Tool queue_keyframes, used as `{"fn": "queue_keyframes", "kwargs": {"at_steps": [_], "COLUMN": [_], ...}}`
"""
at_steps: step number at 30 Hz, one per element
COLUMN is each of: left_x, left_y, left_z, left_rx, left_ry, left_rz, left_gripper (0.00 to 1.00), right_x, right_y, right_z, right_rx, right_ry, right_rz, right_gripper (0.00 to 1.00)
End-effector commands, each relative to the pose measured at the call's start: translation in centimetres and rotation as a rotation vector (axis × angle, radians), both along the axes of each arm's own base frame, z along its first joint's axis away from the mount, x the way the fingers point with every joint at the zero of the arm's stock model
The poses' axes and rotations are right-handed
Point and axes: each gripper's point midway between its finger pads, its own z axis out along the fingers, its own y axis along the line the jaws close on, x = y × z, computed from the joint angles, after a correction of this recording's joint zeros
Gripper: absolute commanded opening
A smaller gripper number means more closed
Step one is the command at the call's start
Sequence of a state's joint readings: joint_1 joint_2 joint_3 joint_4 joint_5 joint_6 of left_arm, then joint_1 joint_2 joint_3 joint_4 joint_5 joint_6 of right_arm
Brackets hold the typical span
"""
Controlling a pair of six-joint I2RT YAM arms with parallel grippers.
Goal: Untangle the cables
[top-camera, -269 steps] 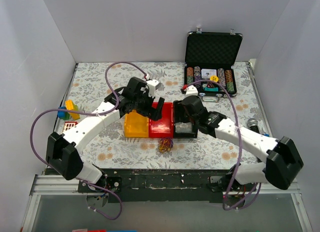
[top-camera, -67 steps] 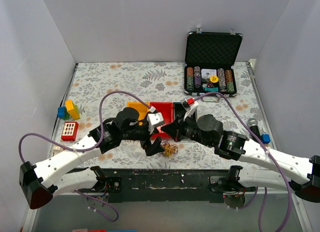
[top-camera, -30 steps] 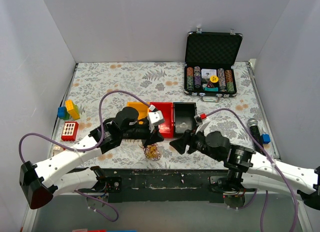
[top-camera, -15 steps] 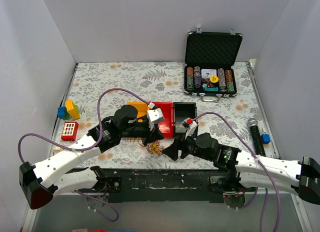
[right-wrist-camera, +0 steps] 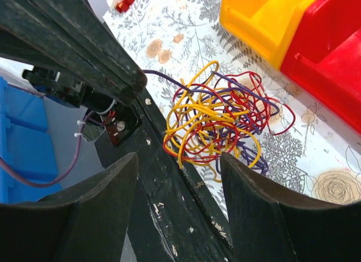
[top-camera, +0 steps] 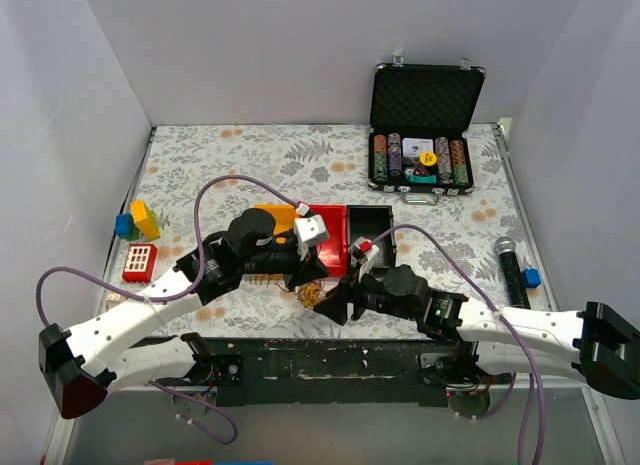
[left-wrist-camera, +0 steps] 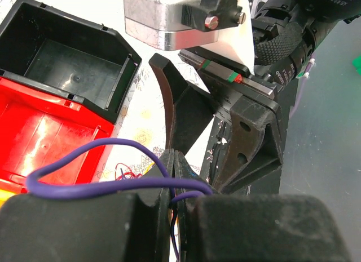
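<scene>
The cables [top-camera: 313, 295] are a small tangle of thin yellow, red and purple wires hanging from my left gripper above the table's front part, just ahead of the bins. In the right wrist view the tangle [right-wrist-camera: 220, 118] overhangs the dark front rail. My left gripper [top-camera: 305, 278] sits right above it, shut on a purple strand [left-wrist-camera: 113, 186] that loops over its fingers [left-wrist-camera: 169, 166]. My right gripper [top-camera: 340, 303] is open, low at the tangle's right side. Its fingertips [right-wrist-camera: 131, 160] flank the near edge of the tangle without touching it.
Yellow [top-camera: 272, 216], red [top-camera: 328, 235] and black [top-camera: 372, 228] bins stand in a row just behind the tangle. An open case of poker chips [top-camera: 425, 125] is at the back right. A microphone [top-camera: 510, 267] lies right, toy blocks [top-camera: 140, 221] left. The dark rail [top-camera: 330, 355] marks the front edge.
My right gripper has moved toward the front edge and now reaches the tangle. The left gripper has closed above the tangle, which has shifted slightly right.
</scene>
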State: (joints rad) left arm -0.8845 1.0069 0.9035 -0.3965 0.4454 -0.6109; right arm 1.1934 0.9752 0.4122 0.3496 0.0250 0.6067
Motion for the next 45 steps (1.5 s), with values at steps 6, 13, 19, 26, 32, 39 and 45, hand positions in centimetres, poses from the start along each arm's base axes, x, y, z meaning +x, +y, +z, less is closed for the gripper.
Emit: {"fn": "queue_keyframes", "kwargs": {"at_steps": [6, 13, 19, 26, 32, 39, 45], "left_x": [0.3, 0.2, 0.6, 1.3, 1.7, 2.8, 3.7], "left_y": [-0.6, -0.8, -0.9, -0.7, -0.2, 0.4, 1.8], "left_z": [3.4, 3.8, 4.7, 8.9, 12.9, 20.2, 29.1], "left_rx": [-0.070, -0.079, -0.089, -0.131, -0.172, -0.263, -0.400], "left_ry": [-0.012, 0.002, -0.014, -0.082, -0.157, -0.300, -0.465], "left_rz": [-0.002, -0.005, -0.002, 0.011, 0.024, 0.074, 0.166], "left_gripper": [0.00, 0.00, 0.00, 0.00, 0.00, 0.00, 0.00], "right_x": [1.1, 2.1, 2.8, 0.8, -1.3, -2.2, -2.8], "right_y": [2.4, 2.8, 1.5, -1.5, -4.2, -5.6, -5.9], "right_z": [2.3, 2.5, 1.4, -3.7, -8.4, -11.3, -12.8], "right_rx": [0.051, 0.047, 0.015, -0.047, -0.136, -0.252, -0.327], "right_ry": [-0.059, -0.067, -0.046, 0.089, 0.213, 0.290, 0.331], "right_rz": [0.001, -0.044, -0.120, -0.130, -0.134, -0.149, -0.144], "right_gripper": [0.57, 0.45, 0.03, 0.01, 0.01, 0.01, 0.01]}}
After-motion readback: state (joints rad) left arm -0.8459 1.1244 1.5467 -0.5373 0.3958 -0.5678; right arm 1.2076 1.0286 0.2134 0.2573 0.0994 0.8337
